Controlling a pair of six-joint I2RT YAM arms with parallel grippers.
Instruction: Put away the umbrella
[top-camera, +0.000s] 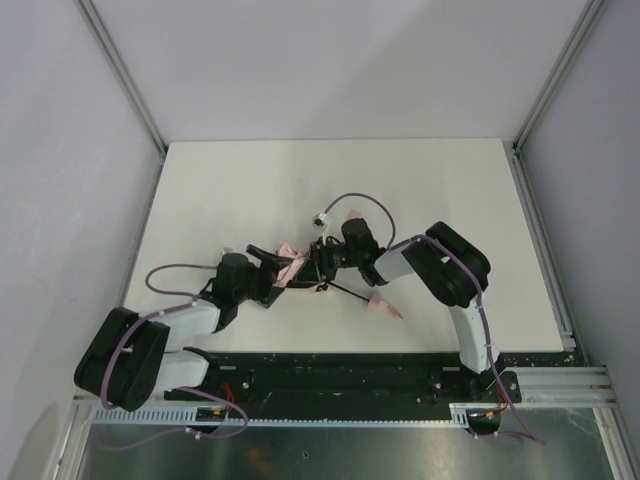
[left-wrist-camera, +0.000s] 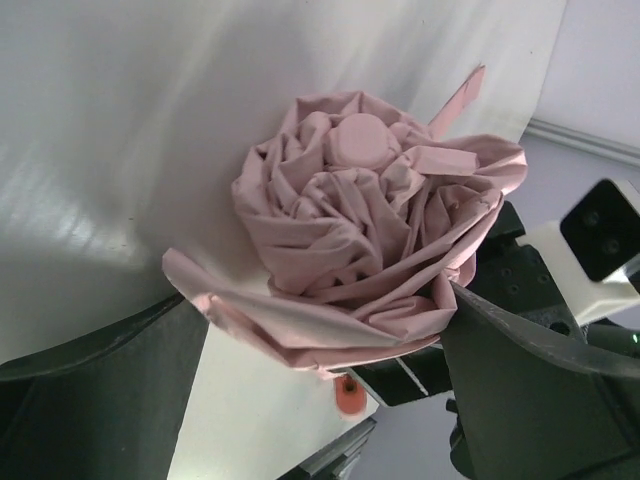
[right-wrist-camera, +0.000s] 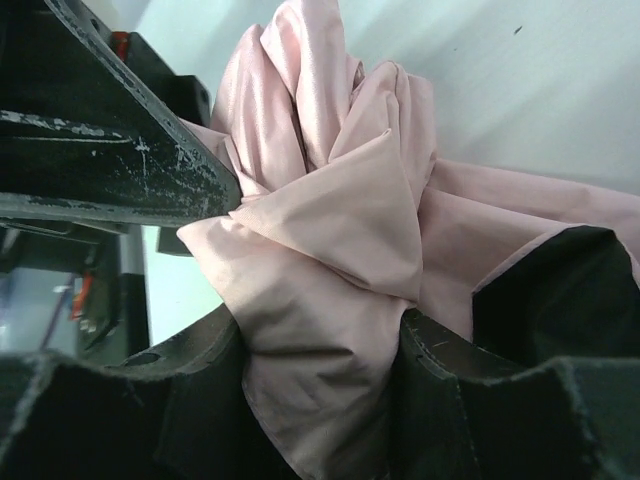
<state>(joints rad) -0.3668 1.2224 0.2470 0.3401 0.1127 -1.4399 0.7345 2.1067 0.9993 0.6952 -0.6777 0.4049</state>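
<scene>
Pinching the umbrella (right-wrist-camera: 330, 200) is the right pincer (right-wrist-camera: 320, 345). Its two black fingers (right-wrist-camera: 150, 400) are pressing on the pink cloth from both sides. The cloth is filling the gap between them and bunching up above.

The left pincer (left-wrist-camera: 325, 300) is standing spread wide. Its fingers are sitting one on each side of the crumpled pink bundle. Only the loose edge of the cloth is lying against their tips. From that wrist the bundle is looking like a rose, with a round pink cap in the middle. One scratched finger of the left pincer is showing at the top left of the right wrist view, just beside the cloth.

From above, the two pincers are meeting near the middle of the white surface (top-camera: 250, 190), with the pink bundle between them. The thin black shaft (top-camera: 348, 292) is sticking out toward the near right. Its small pink handle (top-camera: 383, 305) is lying on the surface.
</scene>
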